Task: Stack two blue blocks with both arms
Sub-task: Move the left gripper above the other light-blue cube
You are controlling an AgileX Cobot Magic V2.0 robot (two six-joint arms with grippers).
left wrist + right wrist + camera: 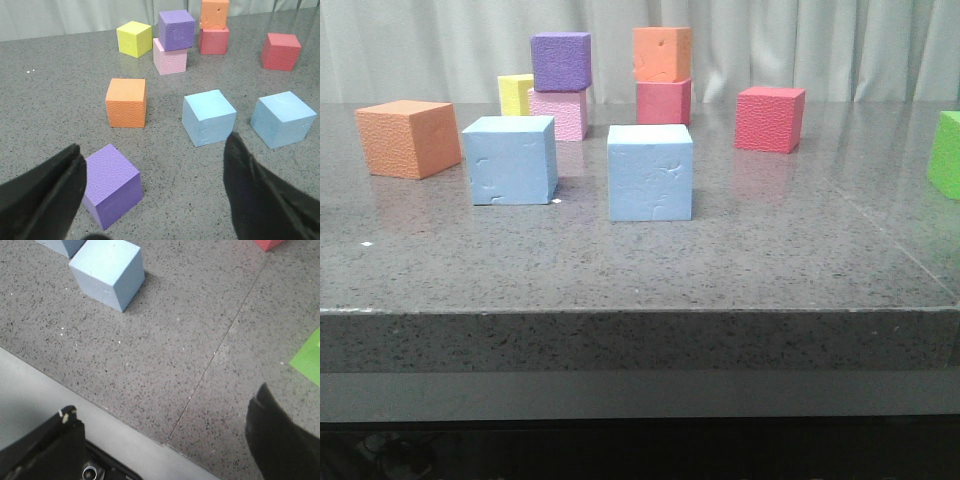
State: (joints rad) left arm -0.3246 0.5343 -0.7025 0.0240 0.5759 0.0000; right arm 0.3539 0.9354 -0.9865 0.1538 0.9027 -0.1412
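Both blue blocks sit apart mid-counter [620, 270]: left block [510, 160], right block [650, 172]. Neither stacked yet. Left end effector [155, 195] spread, empty; right end effector [165, 440] looks spread too, though only partly in frame. Suggest each arm squares its fingers to opposite flat faces before closing; foam probably squashes, so grip lightly.

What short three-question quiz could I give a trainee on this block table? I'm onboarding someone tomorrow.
1. True or false: the two blue blocks are already stacked.
2. Which cube sits on the pink cube? A orange, B purple, C yellow.
3. Fill in: the left gripper is ____ and holds nothing.

Key: 1 false, they stand side by side on the table, apart. 2 B, the purple cube. 3 open.
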